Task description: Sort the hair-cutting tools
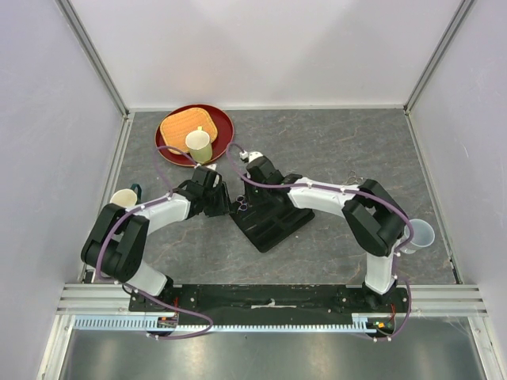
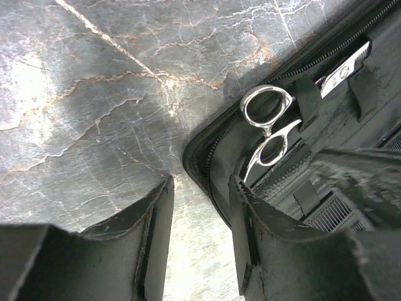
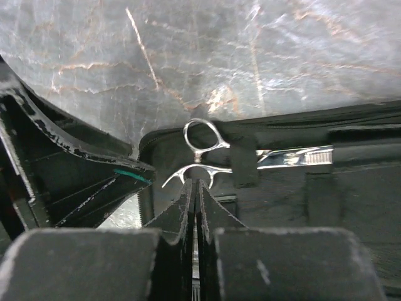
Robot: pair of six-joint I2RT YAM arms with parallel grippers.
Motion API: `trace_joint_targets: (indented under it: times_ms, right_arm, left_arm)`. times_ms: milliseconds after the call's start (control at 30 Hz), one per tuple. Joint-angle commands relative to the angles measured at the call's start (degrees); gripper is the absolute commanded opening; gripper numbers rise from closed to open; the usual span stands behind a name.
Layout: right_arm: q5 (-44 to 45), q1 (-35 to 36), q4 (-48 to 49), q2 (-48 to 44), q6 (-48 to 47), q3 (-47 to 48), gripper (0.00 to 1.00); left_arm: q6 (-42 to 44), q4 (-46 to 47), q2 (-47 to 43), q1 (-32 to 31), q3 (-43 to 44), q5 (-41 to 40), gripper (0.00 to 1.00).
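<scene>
One scissors [image 2: 270, 129] lies strapped inside the case [image 2: 376, 119].

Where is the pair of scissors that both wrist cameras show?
In the top view, the silver scissors sit just left of the table's middle, in the left corner of the open black zip case, under an elastic strap.

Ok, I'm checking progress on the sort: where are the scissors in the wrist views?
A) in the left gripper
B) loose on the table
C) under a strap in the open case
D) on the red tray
C: the scissors lie inside the case with their blades tucked under a strap, while the left gripper is open and holds nothing.
</scene>
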Motion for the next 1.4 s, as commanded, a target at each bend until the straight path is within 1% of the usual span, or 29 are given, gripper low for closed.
trace_joint_targets:
  times_ms: [0,167,200,400,600,833,1100,1267,1367]
  right_arm:
    - [-3.19,0.65,1.64,3.34,1.55,2.19,0.03]
    - [-4.94,0.65,1.73,5.02,1.9,2.1,0.02]
    - [-5.73,0.74,1.73,5.45,1.99,1.93,0.02]
    - [-6.52,0.83,0.06,5.81,1.38,0.96,0.02]
    - [-7.76,0.83,-5.12,5.99,-2.04,1.13,0.04]
    - [-9.87,0.91,-10.13,5.9,-4.42,0.79,0.06]
    - [-12.06,0.83,-11.72,3.44,-5.3,-1.76,0.05]
    - [-13.91,0.83,-12.6,3.26,-5.83,-0.98,0.05]
    - [-13.04,0.91,-12.77,2.65,-5.57,-0.01,0.05]
  left_arm:
    - [-2.8,-0.52,1.11,-0.06,0.34,-2.59,0.46]
    - [-3.15,-3.23,6.02,-0.06,2.97,-2.59,0.4]
    - [-3.24,-3.24,6.47,-0.06,3.33,-2.59,0.37]
    - [-3.68,-3.68,8.66,0.03,5.17,-3.56,0.31]
    - [-3.76,-5.61,12.18,0.21,8.86,-5.31,0.31]
    - [-4.38,-5.62,15.17,0.65,11.15,-5.14,0.3]
    - [-5.26,-5.18,16.49,1.35,12.56,-4.79,0.29]
    - [-5.61,-4.39,17.28,1.44,12.91,-4.53,0.29]
    - [-5.52,-4.03,17.81,1.44,12.91,-4.18,0.29]
